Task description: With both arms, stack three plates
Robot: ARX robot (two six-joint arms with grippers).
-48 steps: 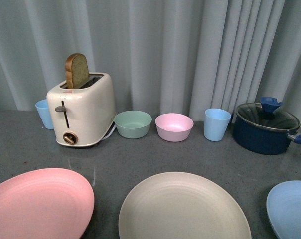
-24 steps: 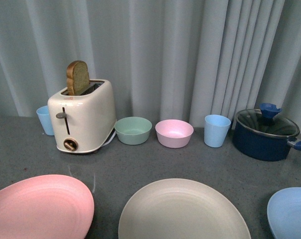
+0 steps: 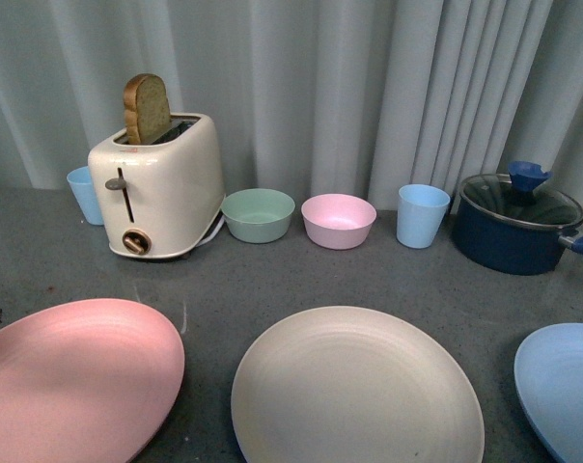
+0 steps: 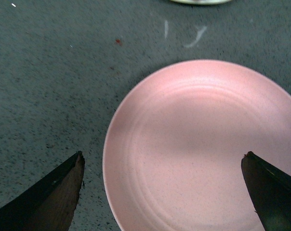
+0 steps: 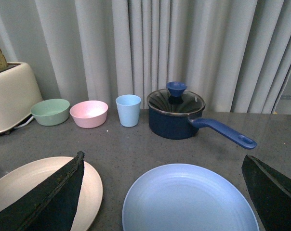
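In the front view the three plates lie in a row along the bottom of the frame. The pink plate (image 3: 74,381) is at lower left, the beige plate (image 3: 357,391) at lower centre and the blue plate (image 3: 562,386) at lower right, cut off by the edge. None of them touches another, and only a small tip of my left gripper shows here, at the left edge.

In the left wrist view my left gripper (image 4: 163,154) has its jaws spread wide with nothing in them. The pink plate (image 4: 203,149) lies flat on the grey table (image 4: 49,72), below and between my two fingers, and nearer one finger than the other.

In the right wrist view my right gripper (image 5: 162,156) is likewise wide apart and empty. The blue plate (image 5: 189,202) sits between its fingers, and the beige plate (image 5: 90,190) is just beside it, partly behind one finger.

The plates are round, so there is no long axis to line up with. As I judge it, each arm is nearest its own outer plate, and both must carry inward to the beige one.
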